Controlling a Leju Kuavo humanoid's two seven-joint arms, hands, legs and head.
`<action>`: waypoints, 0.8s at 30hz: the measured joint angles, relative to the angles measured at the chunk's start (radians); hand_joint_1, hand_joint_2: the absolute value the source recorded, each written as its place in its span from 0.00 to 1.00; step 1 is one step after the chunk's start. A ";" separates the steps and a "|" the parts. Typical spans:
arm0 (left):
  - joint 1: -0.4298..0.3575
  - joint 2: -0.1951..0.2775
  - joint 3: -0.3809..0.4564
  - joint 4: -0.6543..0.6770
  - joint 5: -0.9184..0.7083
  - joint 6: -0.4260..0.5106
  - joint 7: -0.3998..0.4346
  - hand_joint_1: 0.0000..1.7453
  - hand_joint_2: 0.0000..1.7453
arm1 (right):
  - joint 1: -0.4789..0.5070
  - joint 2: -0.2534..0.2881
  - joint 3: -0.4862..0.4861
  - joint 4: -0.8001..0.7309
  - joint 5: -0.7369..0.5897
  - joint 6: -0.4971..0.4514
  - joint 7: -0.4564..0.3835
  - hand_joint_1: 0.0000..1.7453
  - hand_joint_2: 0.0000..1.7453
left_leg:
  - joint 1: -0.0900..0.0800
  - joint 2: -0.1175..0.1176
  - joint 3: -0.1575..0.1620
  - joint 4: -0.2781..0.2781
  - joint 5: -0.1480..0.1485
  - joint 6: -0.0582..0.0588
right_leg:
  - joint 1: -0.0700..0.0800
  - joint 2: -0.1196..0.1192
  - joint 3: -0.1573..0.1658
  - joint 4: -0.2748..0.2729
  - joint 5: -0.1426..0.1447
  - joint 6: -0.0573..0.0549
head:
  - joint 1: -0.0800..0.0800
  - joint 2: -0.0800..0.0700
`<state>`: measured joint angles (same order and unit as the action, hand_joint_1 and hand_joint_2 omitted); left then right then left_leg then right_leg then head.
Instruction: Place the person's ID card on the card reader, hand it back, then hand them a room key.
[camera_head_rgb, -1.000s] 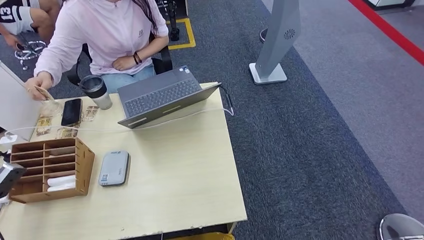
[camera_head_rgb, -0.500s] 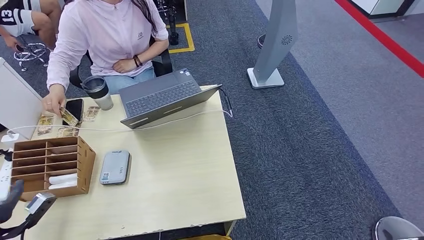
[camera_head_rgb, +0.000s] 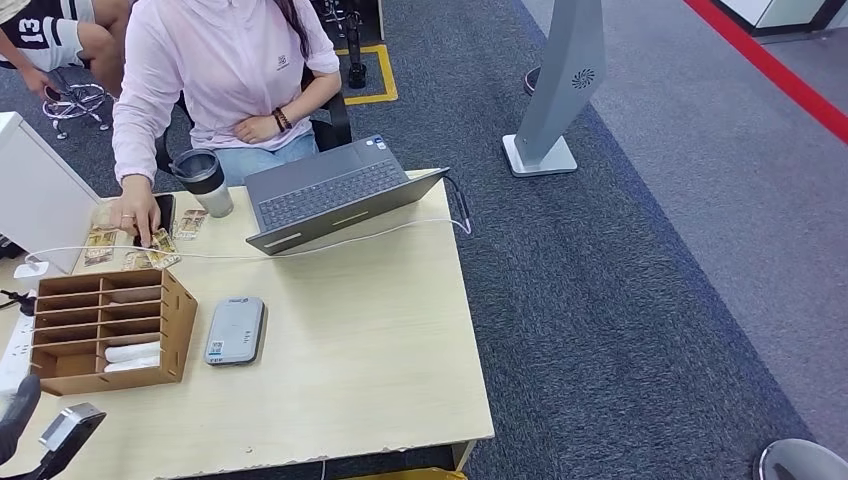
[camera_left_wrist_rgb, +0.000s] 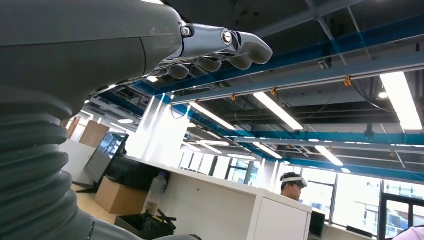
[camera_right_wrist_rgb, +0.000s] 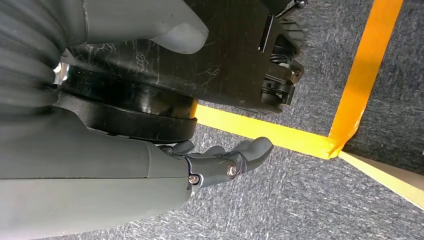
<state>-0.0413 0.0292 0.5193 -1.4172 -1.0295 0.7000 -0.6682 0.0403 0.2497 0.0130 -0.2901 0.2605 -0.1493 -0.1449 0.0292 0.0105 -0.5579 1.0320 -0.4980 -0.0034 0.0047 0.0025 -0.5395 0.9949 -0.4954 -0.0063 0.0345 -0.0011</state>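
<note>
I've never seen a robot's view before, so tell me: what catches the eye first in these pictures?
Probably the person in the pink top seated at the far side of the pale wooden table, one hand pressing a card near the table's far left corner. Next comes the open grey laptop, then the wooden slotted organiser with the grey card reader beside it.

Left hand (camera_head_rgb: 20, 415) cut off at head view's corner; card (camera_head_rgb: 160, 241) under person's hand (camera_head_rgb: 137, 212), print unreadable
</note>
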 joint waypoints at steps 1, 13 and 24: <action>-0.001 0.000 0.001 0.000 -0.003 0.000 0.000 0.00 1.00 | -0.008 0.000 0.000 0.017 0.000 0.000 0.000 0.00 1.00 | 0.000 0.000 0.000 0.000 0.000 0.000 | 0.000 0.000 0.000 0.000 0.000 0.000 | 0.000 0.000; -0.016 -0.004 0.006 0.008 -0.019 0.000 0.007 0.00 1.00 | -0.045 -0.001 0.000 0.088 0.000 -0.001 0.003 0.00 1.00 | 0.000 0.000 0.000 0.000 0.001 -0.001 | 0.000 0.000 0.000 0.000 0.001 0.000 | 0.000 0.000; -0.029 -0.016 0.006 0.025 -0.060 0.000 0.022 0.00 1.00 | -0.050 -0.001 0.000 0.095 -0.010 -0.001 0.011 0.00 1.00 | 0.000 0.000 0.000 0.000 0.001 -0.001 | 0.000 0.000 0.000 0.000 0.001 0.000 | 0.000 0.000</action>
<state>-0.0708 0.0130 0.5249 -1.3920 -1.0895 0.7000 -0.6466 -0.0100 0.2491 0.0126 -0.1953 0.2502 -0.1499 -0.1339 0.0292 0.0108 -0.5576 1.0322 -0.4972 -0.0044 0.0047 0.0027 -0.5395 0.9948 -0.4947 -0.0067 0.0347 -0.0011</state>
